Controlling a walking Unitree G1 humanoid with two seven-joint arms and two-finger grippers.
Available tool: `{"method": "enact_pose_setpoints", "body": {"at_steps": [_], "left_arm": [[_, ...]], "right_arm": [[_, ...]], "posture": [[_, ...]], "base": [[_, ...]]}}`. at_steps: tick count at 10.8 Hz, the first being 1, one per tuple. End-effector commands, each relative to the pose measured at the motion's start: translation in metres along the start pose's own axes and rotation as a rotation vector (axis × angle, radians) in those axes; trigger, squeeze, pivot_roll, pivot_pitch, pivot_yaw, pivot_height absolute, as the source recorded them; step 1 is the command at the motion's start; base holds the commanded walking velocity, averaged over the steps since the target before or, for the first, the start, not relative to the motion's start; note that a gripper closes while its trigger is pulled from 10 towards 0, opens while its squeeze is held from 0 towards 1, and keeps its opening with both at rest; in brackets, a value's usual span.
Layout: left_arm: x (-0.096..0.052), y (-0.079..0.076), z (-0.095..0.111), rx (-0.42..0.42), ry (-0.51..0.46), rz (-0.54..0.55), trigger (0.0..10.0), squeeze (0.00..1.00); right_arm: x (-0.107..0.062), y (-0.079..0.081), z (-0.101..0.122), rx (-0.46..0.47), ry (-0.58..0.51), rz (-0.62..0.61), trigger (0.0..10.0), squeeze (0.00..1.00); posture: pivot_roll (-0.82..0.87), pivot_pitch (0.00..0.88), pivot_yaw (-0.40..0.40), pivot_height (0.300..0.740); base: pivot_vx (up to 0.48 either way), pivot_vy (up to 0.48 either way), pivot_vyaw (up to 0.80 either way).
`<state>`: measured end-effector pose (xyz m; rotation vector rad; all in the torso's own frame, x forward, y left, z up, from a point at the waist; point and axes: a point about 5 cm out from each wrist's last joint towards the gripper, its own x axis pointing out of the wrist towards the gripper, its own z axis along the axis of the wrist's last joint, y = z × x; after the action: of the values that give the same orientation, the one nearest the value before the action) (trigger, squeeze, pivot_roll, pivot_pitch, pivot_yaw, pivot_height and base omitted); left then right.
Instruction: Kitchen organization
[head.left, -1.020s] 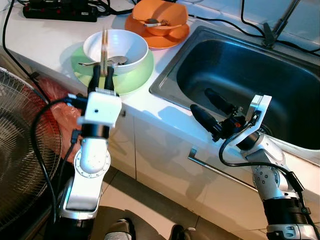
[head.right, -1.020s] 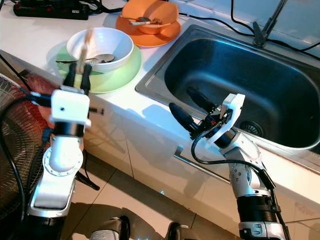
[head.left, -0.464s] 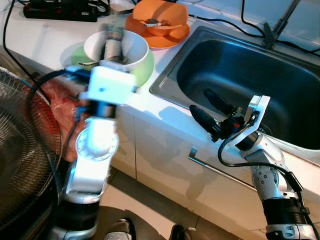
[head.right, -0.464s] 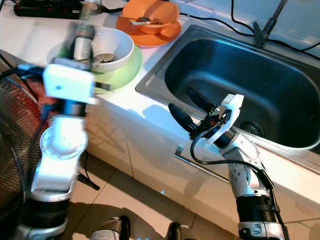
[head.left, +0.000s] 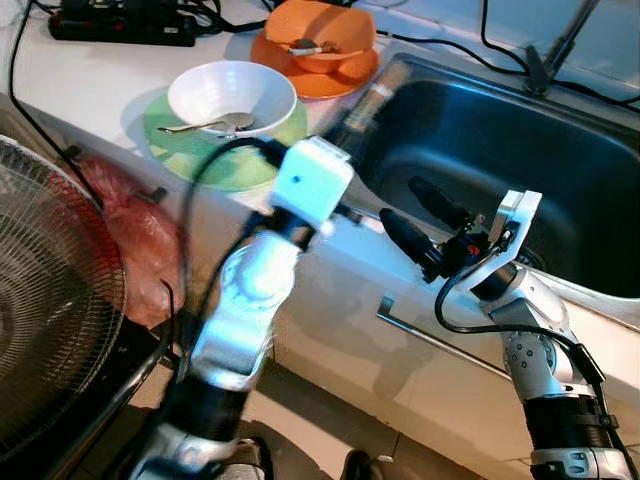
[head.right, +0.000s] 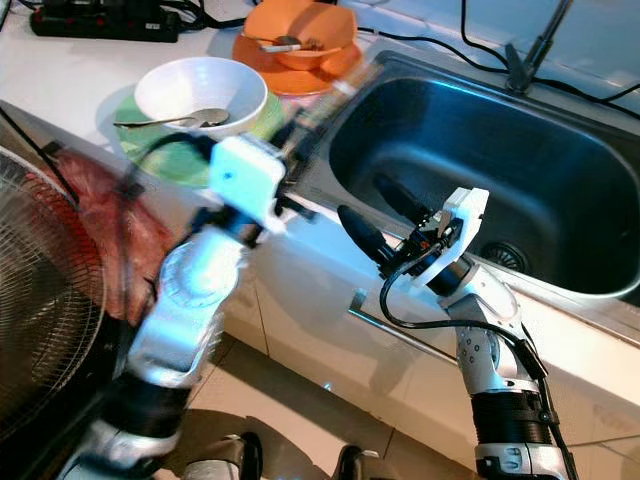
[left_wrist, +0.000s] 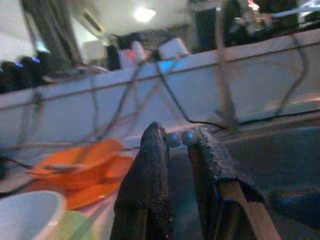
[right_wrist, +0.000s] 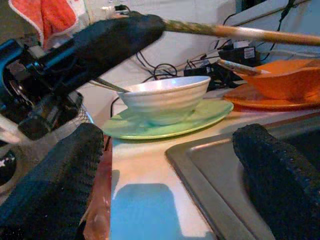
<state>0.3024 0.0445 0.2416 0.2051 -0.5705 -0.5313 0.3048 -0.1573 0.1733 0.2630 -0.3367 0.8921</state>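
My left gripper is shut on a pair of wooden chopsticks, blurred with motion, over the left rim of the steel sink. In the left wrist view the chopsticks' round ends sit pinched between the black fingers. My right gripper hangs open at the sink's front edge, nothing between its fingers. A white bowl with a spoon stands on a green plate on the counter. An orange bowl with a utensil sits on an orange plate behind it.
A black power strip and cables lie at the back of the counter. A floor fan and a red bag stand on the left below the counter. A cabinet handle runs under the sink.
My left arm lifted the chopsticks out of the white bowl and swung them right, to the sink's left rim. The right arm has stayed in place.
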Motion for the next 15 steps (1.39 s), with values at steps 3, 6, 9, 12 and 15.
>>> {"method": "enact_pose_setpoints", "body": {"at_steps": [3,6,9,12,15], "left_arm": [[0.004,-0.005,-0.008,-0.070,0.031,-0.076,10.0,0.00],[0.004,-0.001,-0.013,-0.086,0.046,-0.078,10.0,0.00],[0.007,0.009,-0.019,-0.118,0.064,-0.045,10.0,0.00],[0.008,0.014,-0.041,-0.222,0.140,-0.028,10.0,0.00],[0.012,0.006,-0.047,-0.285,0.150,-0.055,10.0,0.00]], "right_arm": [[-0.016,-0.012,-0.001,-0.055,0.034,-0.116,10.0,0.00],[-0.024,-0.035,0.002,-0.157,0.064,-0.318,10.0,0.00],[-0.026,-0.035,0.000,-0.168,0.087,-0.302,10.0,0.00],[-0.035,-0.042,0.001,-0.203,0.120,-0.340,10.0,0.00],[-0.043,-0.047,0.002,-0.229,0.146,-0.373,10.0,0.00]], "posture": [[0.09,0.138,-0.024,0.740],[0.08,0.140,-0.021,0.740],[0.09,0.151,-0.028,0.740],[0.08,0.157,-0.031,0.740],[0.07,0.161,-0.032,0.740]], "base": [[0.000,0.000,0.00],[0.000,0.000,0.00],[0.000,0.000,0.00],[0.000,0.000,0.00],[0.000,0.000,0.00]]}}
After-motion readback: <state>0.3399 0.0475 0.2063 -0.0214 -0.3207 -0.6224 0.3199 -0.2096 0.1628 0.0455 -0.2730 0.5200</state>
